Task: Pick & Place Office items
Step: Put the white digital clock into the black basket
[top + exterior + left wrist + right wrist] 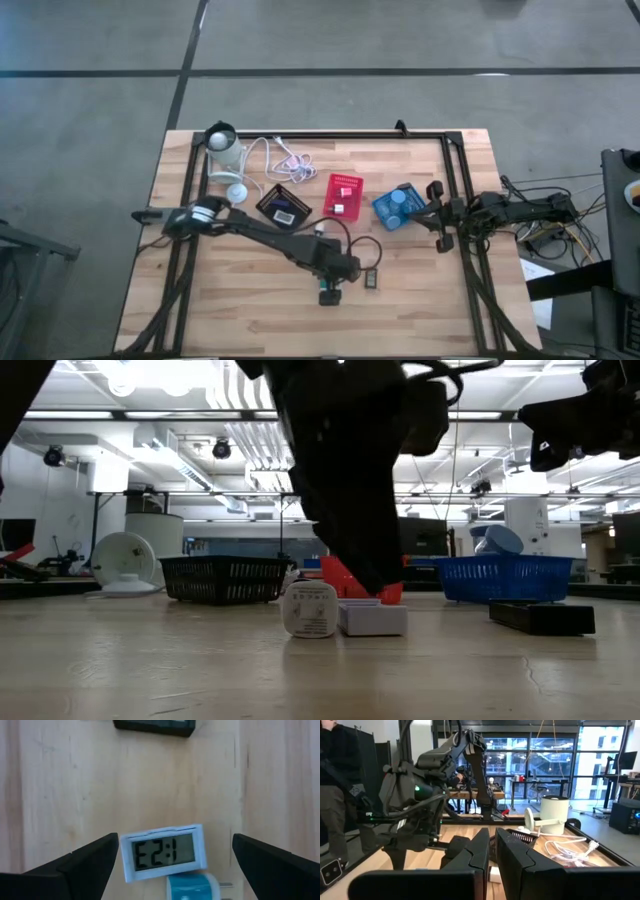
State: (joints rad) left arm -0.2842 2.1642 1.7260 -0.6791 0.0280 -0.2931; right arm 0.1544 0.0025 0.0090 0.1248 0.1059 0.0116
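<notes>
Clock (163,852), a small white rectangular LCD unit in smooth plastic, lies flat on the wood-plank bench (240,310) near the front centre, with a teal-and-white piece (192,889) touching it. Left gripper (330,296) hangs over it with fingers spread wide and empty, so this looks like pre-grasp: next is descend, straddle and close. Right gripper (492,857) is closed, parked at the right by the blue mesh bin (398,207).

A white lamp (224,148) stands at the far left of the wooden table (240,310), its white cable (283,160) looping to its right. To the right of it three mesh bins sit in a row: a black bin (281,204), a red bin (343,196) and a blue bin (397,207). In the room beyond the table, a person in dark clothes (337,785) stands at the left.
</notes>
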